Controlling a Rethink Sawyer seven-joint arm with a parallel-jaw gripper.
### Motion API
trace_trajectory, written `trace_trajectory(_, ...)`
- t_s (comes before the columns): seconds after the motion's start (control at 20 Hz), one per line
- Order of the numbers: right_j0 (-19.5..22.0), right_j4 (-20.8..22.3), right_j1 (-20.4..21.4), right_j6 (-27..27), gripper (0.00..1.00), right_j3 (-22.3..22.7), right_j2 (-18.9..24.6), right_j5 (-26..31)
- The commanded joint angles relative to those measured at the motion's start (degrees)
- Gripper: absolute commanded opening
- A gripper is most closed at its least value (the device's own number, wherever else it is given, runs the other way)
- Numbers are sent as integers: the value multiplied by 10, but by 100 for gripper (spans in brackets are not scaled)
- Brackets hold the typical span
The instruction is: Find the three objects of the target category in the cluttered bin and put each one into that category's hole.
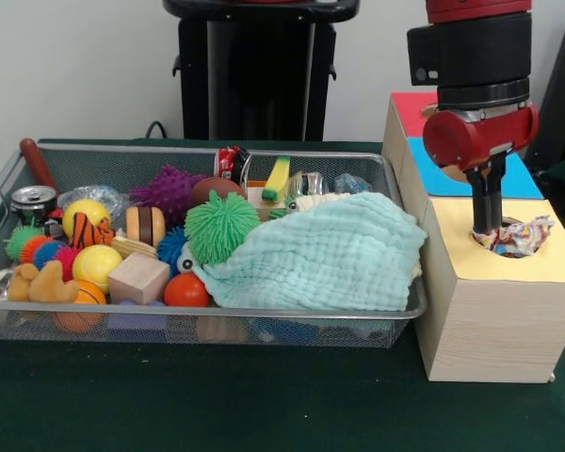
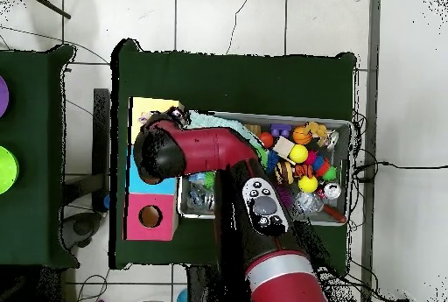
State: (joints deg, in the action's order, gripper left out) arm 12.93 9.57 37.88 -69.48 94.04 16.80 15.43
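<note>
Your arm [image 1: 477, 89] comes down over the wooden sorting box [image 1: 494, 315], its red wrist tilted above the yellow top, and the pincer [image 1: 490, 226] reaches to the rim of the yellow section's hole [image 1: 510, 247]. It's closed on a crinkled foil wrapper [image 1: 520, 235], which sits at the mouth of the hole, partly inside and partly bunched over the rim. From overhead you see the arm [image 2: 210, 150] bend across the wire bin [image 2: 341, 128] to the yellow end of the box [image 2: 150, 106], with the blue and pink sections beside it (the pink one shows its own round hole [image 2: 150, 217]). The bin [image 1: 395, 179] lies just beside the box on the green counter [image 1: 264, 405], and inside it a pale green cloth [image 1: 330, 254] covers the end nearest the box, with a green spiky ball [image 1: 221, 226] touching its edge, a wooden cube [image 1: 138, 279] and an orange ball [image 1: 185, 291] among the toys
</note>
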Motion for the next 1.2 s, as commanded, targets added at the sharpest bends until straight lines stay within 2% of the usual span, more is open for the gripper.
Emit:
trace_trajectory(0.05, 23, 12, -30, -35, 0, 41, 62, 45)
trace_trajectory(0.6, 26, 20, -47, -34, 0, 44, 60, 53)
trace_trajectory(1.2, -9, 42, -91, -42, 0, 2, -1, 47)
